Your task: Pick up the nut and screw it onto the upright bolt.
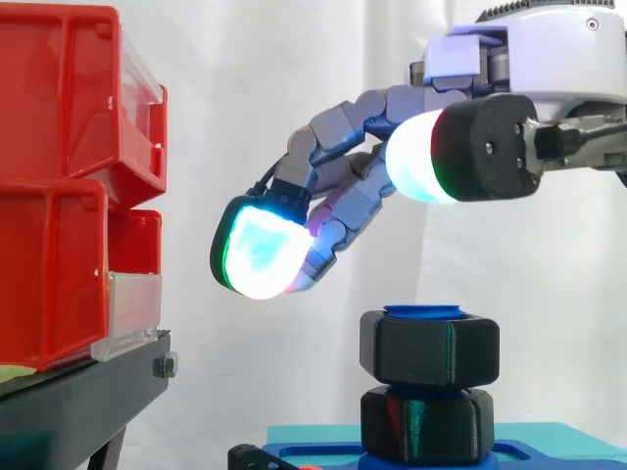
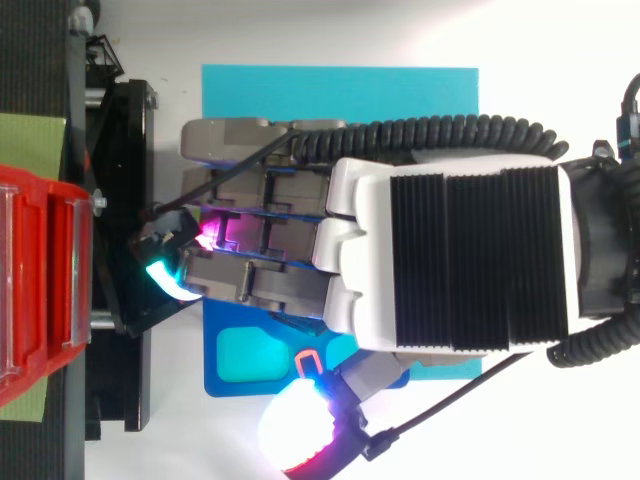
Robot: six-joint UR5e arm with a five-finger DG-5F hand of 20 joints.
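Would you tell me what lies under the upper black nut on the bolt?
A second black nut sits directly beneath the upper nut, on the blue base. The bolt's shaft is hidden inside both; its blue top shows.

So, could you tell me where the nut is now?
In the side view the nut sits on the blue bolt, low and right of centre, below the hand and above a black hex piece.

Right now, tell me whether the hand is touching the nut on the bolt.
Apart. Side view: white curtain shows between the hand's fingertips and the nut, which sits on the blue bolt below.
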